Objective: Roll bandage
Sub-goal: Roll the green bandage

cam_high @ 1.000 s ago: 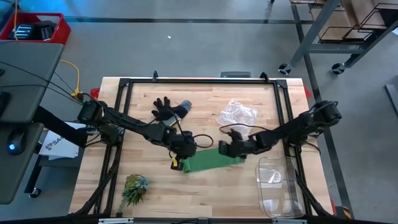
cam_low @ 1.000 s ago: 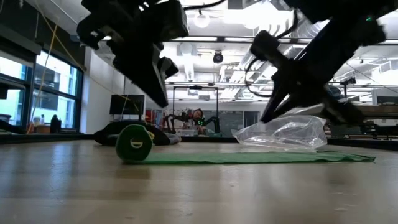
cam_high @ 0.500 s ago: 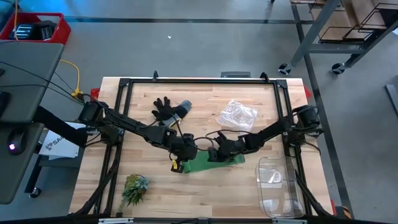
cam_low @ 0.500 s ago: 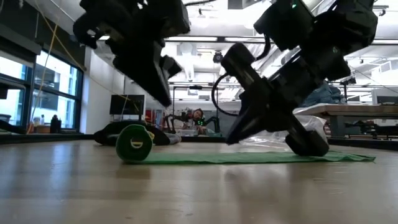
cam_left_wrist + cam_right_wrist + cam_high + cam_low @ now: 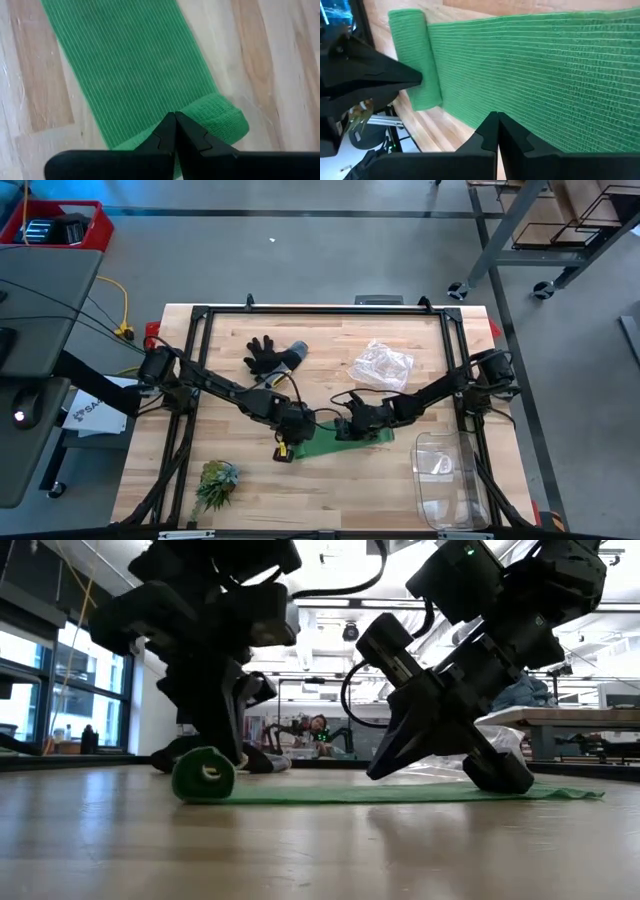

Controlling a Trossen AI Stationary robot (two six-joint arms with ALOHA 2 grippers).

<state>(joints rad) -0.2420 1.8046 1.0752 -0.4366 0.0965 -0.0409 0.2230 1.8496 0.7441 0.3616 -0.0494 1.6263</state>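
Your left end effector (image 5: 174,131), fingers pinched together with nothing between them, stands tip-down against the rolled end of the bandage (image 5: 130,65). The small green cylinder lies directly under and just ahead of the tip, and its axis runs crosswise to the strip. From there the flat tail stretches away along the table (image 5: 400,470) toward your right end effector (image 5: 496,131), which is likewise closed on nothing and presses down on the unrolled cloth partway along.

In the low view the roll (image 5: 203,774) sits at the foot of the left end effector (image 5: 228,745), while the right end effector (image 5: 440,755) pins the strip well apart from it.

The left arm is the nearer one to the roll. The coming push, by this reading, runs along the strip's long axis, from the left tip toward the right one, with the cylinder's own axis kept square to that line.
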